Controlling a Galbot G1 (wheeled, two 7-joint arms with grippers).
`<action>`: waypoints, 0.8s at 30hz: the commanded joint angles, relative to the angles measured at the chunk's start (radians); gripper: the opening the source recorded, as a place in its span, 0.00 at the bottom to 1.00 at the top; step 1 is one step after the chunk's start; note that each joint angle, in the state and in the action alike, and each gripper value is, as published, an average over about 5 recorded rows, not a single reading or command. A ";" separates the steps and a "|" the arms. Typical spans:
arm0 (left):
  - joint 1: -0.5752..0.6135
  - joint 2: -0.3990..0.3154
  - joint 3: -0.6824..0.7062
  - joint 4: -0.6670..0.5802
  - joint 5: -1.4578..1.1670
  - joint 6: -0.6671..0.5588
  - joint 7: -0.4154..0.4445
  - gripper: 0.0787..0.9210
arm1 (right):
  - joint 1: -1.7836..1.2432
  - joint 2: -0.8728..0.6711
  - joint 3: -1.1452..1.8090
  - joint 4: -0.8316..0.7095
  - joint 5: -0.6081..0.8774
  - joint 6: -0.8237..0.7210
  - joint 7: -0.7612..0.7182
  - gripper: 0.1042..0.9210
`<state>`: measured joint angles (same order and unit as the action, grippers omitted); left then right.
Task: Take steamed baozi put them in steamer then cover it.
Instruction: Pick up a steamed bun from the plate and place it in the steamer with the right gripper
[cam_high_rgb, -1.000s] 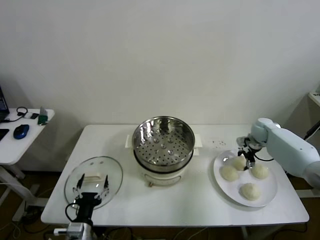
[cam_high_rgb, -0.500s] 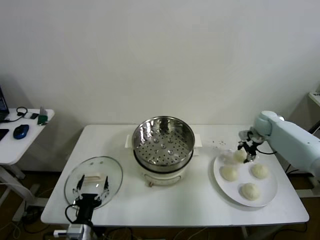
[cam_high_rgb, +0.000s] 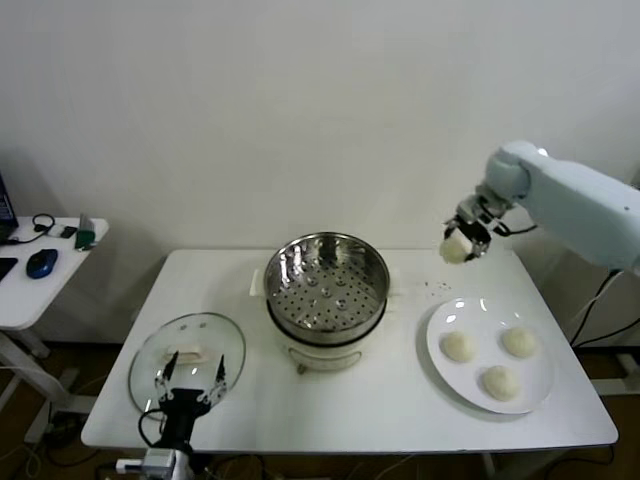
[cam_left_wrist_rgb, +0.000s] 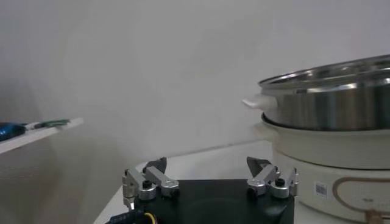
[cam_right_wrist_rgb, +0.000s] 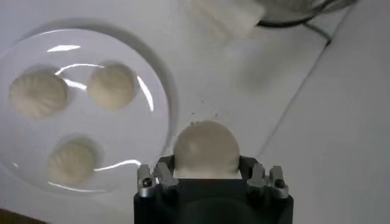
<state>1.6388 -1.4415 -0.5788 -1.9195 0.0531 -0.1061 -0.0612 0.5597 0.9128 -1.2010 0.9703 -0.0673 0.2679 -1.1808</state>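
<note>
So you've got the white table (cam_high_rgb: 400, 400) with the steamer (cam_high_rgb: 326, 285) sitting mid-table, steel basket on its white pot base, and afaict the basket is still bare inside, just perforated bottom showing. To its right is the white plate (cam_high_rgb: 535, 395) w/ three steamed baozi (cam_high_rgb: 459, 346) left on it. The cover (cam_high_rgb: 187, 362) is lying flat near the front left corner of the table, handle up, well apart from the steamer. Your right gripper (cam_high_rgb: 466, 240) is up in the air between plate and steamer, jaws closed around the fourth bun (cam_right_wrist_rgb: 206, 148); the wrist cam shows it snug between the fingers w/ the plate below. Left gripper (cam_high_rgb: 189, 392) is parked over the near edge of the cover, jaws spread wide, nothing in them. Progress-wise I'd say you're barely started: first bun picked but not dropped in yet, three more to go, then the cover goes on. Probably the left arm's job, judging by where it waits.
</note>
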 joint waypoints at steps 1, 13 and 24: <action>0.001 0.008 0.005 0.004 0.006 0.000 0.004 0.88 | 0.227 0.201 -0.126 0.022 0.071 0.164 -0.011 0.70; 0.024 0.006 0.002 -0.011 0.002 -0.006 0.004 0.88 | 0.110 0.507 -0.094 -0.091 0.092 0.237 -0.016 0.71; 0.038 0.015 -0.010 -0.032 -0.007 -0.005 0.003 0.88 | -0.098 0.618 0.016 -0.227 -0.285 0.396 0.046 0.70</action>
<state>1.6713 -1.4299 -0.5872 -1.9429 0.0487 -0.1108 -0.0578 0.5762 1.4017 -1.2338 0.8279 -0.1450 0.5551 -1.1619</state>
